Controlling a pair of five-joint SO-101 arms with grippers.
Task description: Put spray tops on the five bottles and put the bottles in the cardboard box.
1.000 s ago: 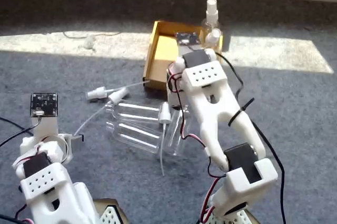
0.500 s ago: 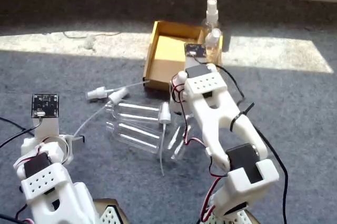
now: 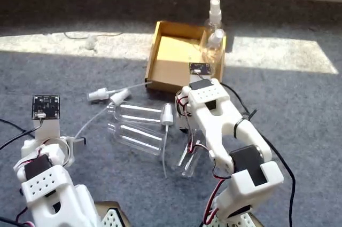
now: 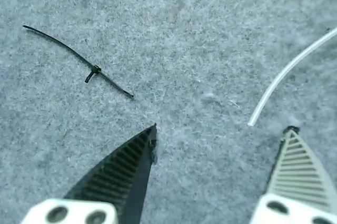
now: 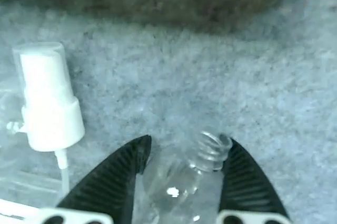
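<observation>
uncapped bottle [image 5: 204, 154] between right fingers [image 5: 113, 177], neck protruding

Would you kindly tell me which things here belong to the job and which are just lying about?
Job: cardboard box; two capped bottles at its far corner; two bare bottles lying on the carpet; uncapped bottle in the right gripper; three loose spray tops.
Lying about: black cable tie near the left gripper; thin cord on the sunlit carpet.
</observation>
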